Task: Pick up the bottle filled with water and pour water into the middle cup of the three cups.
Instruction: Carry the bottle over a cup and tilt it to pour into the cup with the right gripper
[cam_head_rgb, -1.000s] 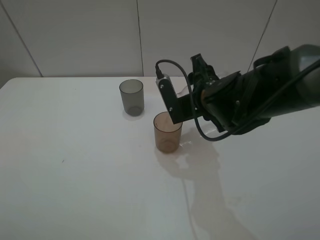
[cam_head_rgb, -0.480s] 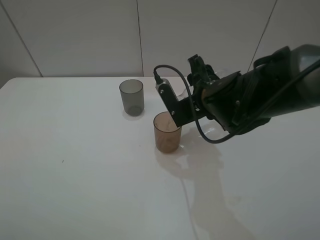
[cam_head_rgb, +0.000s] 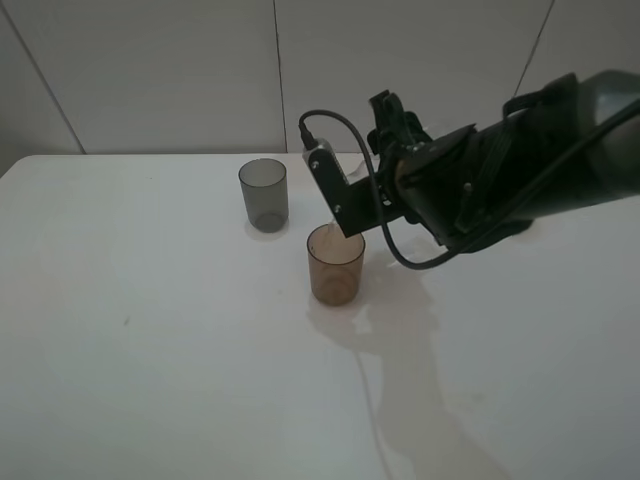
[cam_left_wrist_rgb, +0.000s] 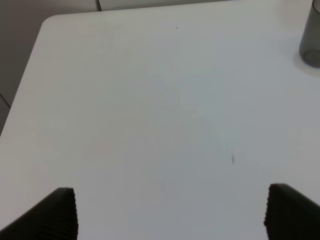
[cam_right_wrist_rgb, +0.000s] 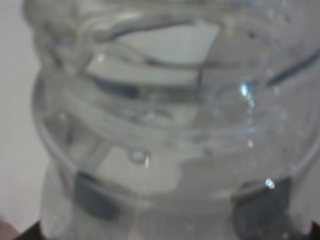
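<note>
Since a moment ago my right arm has rolled further over and edged toward the grey cup (cam_head_rgb: 263, 194), putting the mouth of the bottle (cam_right_wrist_rgb: 160, 100) just above the middle cup (cam_head_rgb: 335, 263) on the bench (cam_head_rgb: 150, 350). The right claw (cam_right_wrist_rgb: 175, 210) clamps the bottle, while the left claw (cam_left_wrist_rgb: 170, 212) hangs spread and empty. I'd tip slowly and keep the mouth inside the rim.

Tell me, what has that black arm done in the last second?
The right arm rolled and shifted slightly up and left in the high view, tipping the bottle further; water now runs from it into the middle cup. The middle cup and the grey cup stayed put.
</note>
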